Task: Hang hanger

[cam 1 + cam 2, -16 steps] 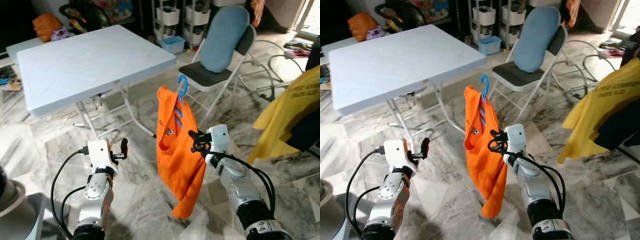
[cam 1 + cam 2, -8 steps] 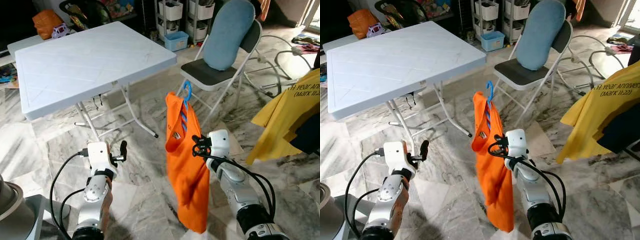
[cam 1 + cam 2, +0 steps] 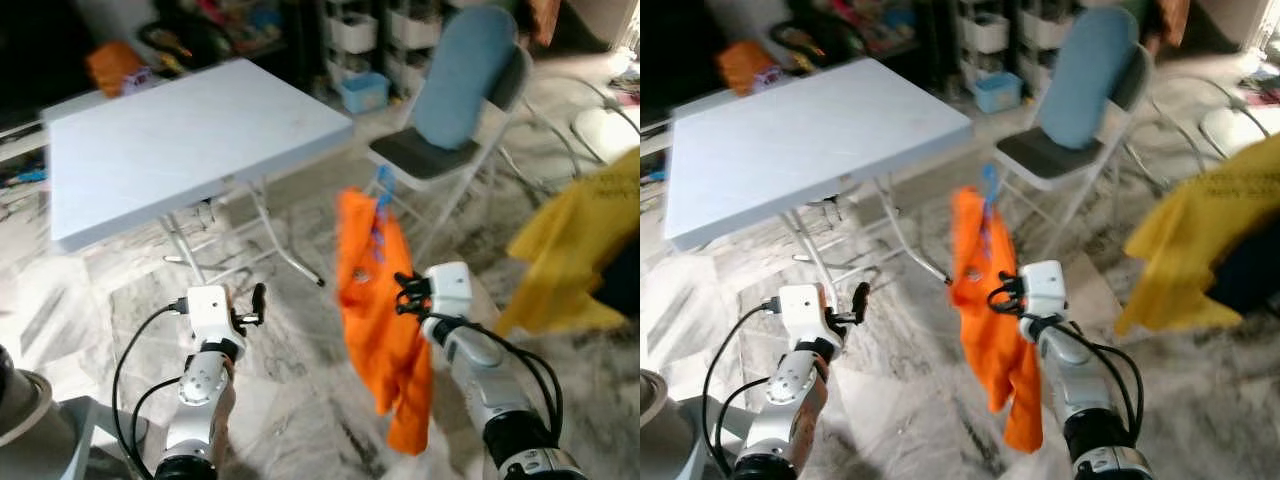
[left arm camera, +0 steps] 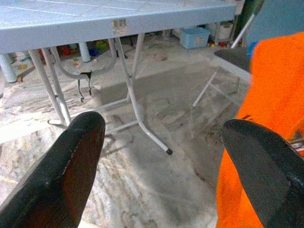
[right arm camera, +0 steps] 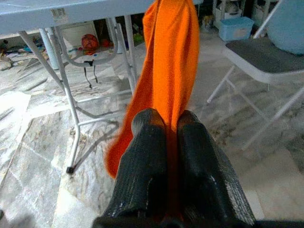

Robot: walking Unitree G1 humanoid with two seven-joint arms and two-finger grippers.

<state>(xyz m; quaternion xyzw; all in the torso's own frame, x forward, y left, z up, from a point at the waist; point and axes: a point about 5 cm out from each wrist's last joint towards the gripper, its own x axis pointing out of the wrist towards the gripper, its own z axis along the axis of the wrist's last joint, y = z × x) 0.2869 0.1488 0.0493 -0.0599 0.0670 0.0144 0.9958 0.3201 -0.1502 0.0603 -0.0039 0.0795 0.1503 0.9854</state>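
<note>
now carrying: right gripper clenched on bright orange knit garment draped over blue plastic hanger, held in the air between white folding table and grey folding chair. left gripper spread wide, holding nothing. no rail visible; probably next: finding one, then lifting the hook over it.

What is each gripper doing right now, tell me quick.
Left gripper: open, holding nothing.
Right gripper: closed on the orange shirt, which hangs on the blue hanger.
</note>
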